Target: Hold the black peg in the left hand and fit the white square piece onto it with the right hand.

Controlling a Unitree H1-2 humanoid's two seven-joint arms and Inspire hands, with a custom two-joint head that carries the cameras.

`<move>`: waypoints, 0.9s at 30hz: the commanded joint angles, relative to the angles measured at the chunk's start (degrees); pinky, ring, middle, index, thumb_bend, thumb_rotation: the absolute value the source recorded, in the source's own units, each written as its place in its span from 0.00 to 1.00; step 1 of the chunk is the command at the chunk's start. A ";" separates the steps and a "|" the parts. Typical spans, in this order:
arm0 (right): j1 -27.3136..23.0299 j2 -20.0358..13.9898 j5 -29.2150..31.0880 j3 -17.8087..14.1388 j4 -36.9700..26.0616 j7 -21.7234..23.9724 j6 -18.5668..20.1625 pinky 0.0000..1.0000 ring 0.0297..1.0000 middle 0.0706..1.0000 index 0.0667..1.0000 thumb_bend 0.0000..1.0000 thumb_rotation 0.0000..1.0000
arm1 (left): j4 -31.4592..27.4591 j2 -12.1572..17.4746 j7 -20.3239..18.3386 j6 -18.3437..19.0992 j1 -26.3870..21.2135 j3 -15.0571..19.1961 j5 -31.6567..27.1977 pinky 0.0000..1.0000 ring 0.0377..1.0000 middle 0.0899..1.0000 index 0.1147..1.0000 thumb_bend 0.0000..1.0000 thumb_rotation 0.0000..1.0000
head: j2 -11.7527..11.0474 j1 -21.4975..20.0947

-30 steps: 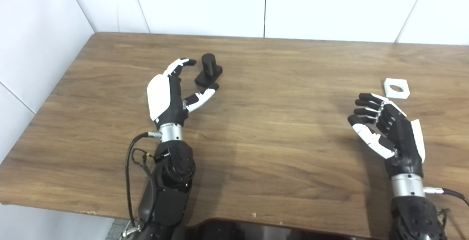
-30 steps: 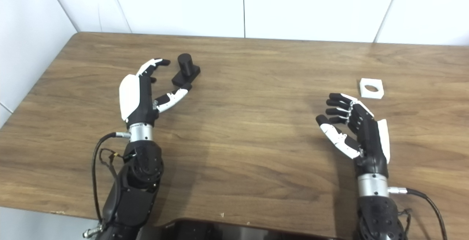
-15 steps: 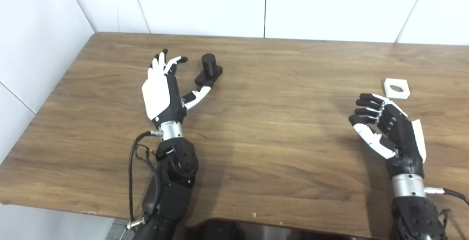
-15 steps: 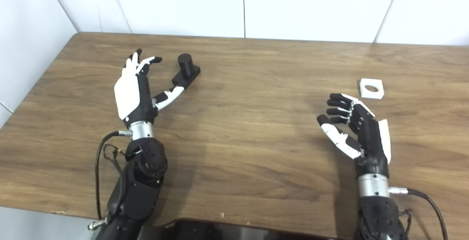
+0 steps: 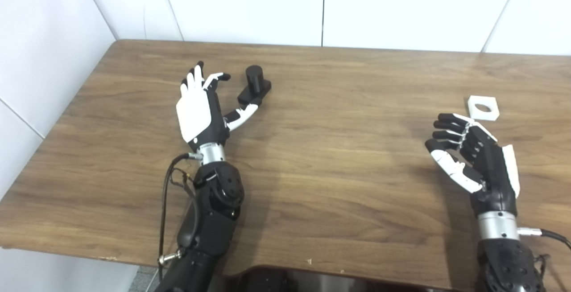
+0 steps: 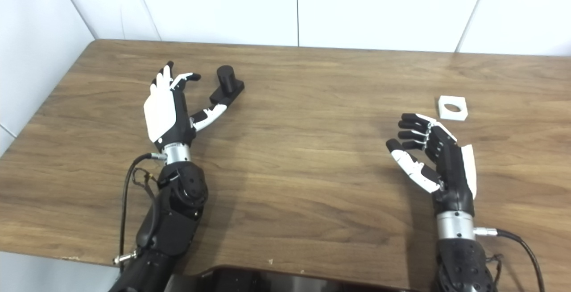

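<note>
Wooden table [image 5: 339, 158], white panelled walls [image 5: 241, 2]

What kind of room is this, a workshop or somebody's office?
Probably a robot test lab, not an office. A bare wooden table stands against plain white wall panels, and it holds only a black peg and a white square piece, simple practice parts.

— Inspector: You have a brown wood-grain table [image 5: 334, 158] with darker streaks, set against plain white wall panels [image 5: 241, 2].

— Operator: And the parts?

— Inspector: Your peg [image 5: 254, 86] is solid black; the square piece [image 5: 482, 107] is white. Your left hand [image 5: 199, 109] and right hand [image 5: 477, 158] are black with white shells, on silver wrists.
</note>
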 commanded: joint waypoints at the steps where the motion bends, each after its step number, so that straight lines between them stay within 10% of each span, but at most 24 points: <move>1: -1.15 0.25 -0.41 0.20 -2.31 -0.27 -1.56 0.57 0.64 0.66 0.67 0.61 0.31 | -0.16 1.34 0.71 0.25 -2.32 -0.61 1.35 1.00 1.00 0.98 0.60 0.84 0.41 | 0.04 0.09; 27: -1.58 0.74 -1.53 0.49 -2.49 -0.92 -1.87 0.55 0.63 0.66 0.66 0.60 0.32 | 6.47 5.10 -2.51 6.09 -8.01 -4.59 1.04 1.00 1.00 0.96 0.56 0.83 0.43 | -0.12 -0.34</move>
